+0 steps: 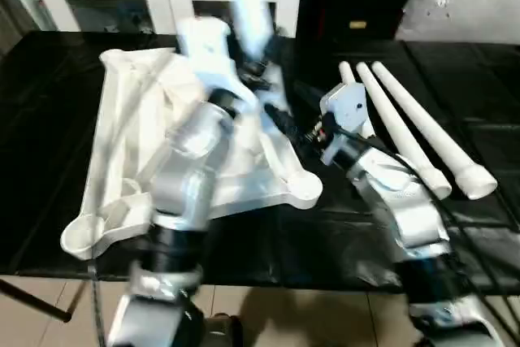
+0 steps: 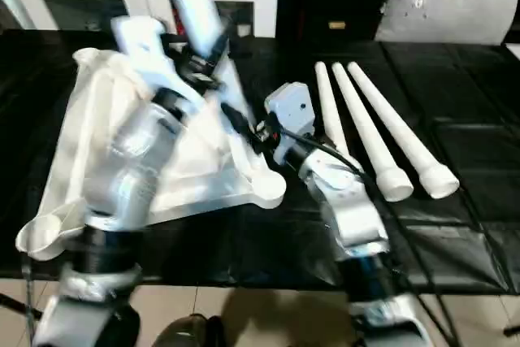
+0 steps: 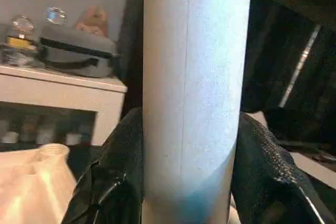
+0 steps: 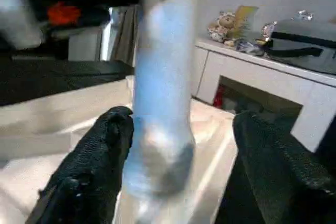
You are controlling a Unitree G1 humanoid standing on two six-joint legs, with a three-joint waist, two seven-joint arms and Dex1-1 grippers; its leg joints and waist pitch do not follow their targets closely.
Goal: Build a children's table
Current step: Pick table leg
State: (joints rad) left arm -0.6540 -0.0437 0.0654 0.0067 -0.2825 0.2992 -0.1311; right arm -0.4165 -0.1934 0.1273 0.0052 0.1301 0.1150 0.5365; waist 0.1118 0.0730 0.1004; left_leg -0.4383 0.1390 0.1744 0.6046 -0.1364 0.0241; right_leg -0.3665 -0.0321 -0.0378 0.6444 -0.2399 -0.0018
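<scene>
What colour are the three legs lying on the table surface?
White, the three legs lie against the black surface; the right eye view shows it best.

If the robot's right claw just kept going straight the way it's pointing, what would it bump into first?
Most likely the upright white leg. Seen from the wrist, it stands just ahead of the right gripper, between its open fingers and nearer the left one. The tabletop's underside lies behind it.

Upright leg (image 1: 248, 6) blocks the middle of the tabletop (image 1: 130, 144); three spare legs (image 1: 414, 132) fence off the right. Bare worktop (image 1: 49, 87) lies open on the left.
</scene>
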